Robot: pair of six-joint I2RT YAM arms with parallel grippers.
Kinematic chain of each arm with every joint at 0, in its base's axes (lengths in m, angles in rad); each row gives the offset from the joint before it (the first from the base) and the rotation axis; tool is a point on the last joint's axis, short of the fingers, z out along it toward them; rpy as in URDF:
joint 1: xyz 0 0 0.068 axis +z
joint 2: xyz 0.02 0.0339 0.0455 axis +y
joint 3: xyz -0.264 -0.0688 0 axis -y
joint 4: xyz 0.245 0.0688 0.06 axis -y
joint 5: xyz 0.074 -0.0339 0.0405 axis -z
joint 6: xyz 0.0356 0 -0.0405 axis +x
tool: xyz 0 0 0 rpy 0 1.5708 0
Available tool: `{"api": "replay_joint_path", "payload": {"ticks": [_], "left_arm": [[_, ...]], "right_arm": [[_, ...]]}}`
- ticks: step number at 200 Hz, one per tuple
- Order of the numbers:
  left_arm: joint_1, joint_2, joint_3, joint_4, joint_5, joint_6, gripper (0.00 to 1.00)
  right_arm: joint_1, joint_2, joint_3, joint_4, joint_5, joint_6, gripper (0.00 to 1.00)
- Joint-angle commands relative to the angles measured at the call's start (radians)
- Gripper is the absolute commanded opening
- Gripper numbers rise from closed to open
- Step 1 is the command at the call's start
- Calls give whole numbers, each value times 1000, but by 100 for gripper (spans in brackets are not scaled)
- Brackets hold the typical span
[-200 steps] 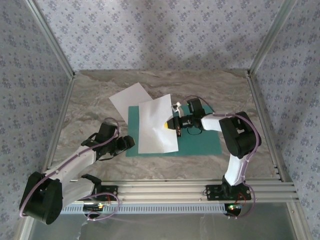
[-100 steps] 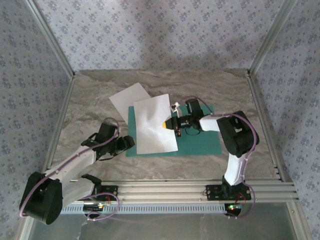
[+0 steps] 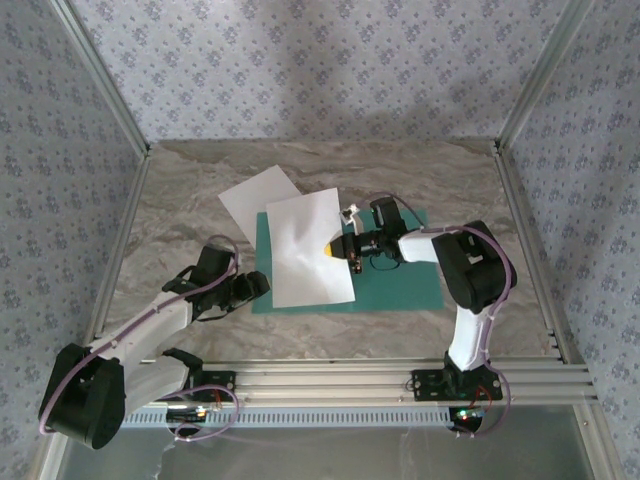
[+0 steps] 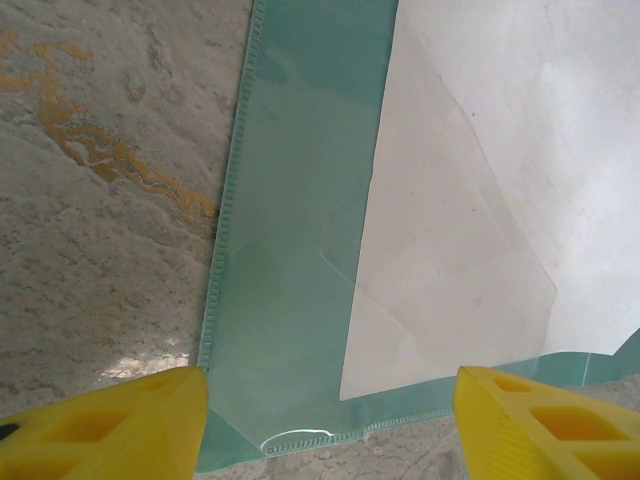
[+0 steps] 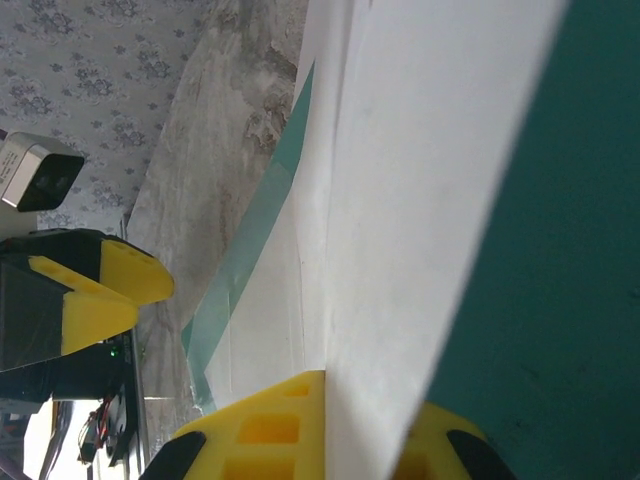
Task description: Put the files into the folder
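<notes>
Mid-insertion: front sheet (image 3: 305, 255) of the files draped over the left half of the folder (image 3: 400, 285), pinched at its right edge by the right gripper (image 3: 338, 250). Second sheet (image 3: 252, 198) behind, on the table (image 3: 180, 220). Left gripper (image 3: 255, 287) gaping at the near-left corner. Next, likely: lower flat, release.

Sheets of white paper: two, a far sheet (image 3: 258, 198) and a near sheet (image 3: 305, 255). Green folder (image 3: 400, 285): one. Robot arms: two, one gripper apiece, left gripper (image 3: 258, 287) and right gripper (image 3: 335, 248). Table (image 3: 190, 240): one.
</notes>
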Motion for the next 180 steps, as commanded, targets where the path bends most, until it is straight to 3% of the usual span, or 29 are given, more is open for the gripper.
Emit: {"api": "replay_joint_path", "payload": {"ticks": [1, 180], "left_arm": [[-6, -8, 5, -12, -2, 0, 67], [-6, -8, 3, -9, -1, -2, 67]], "right_arm": [[6, 33, 30, 16, -7, 1, 0], [60, 92, 25, 144, -6, 112, 1]]}}
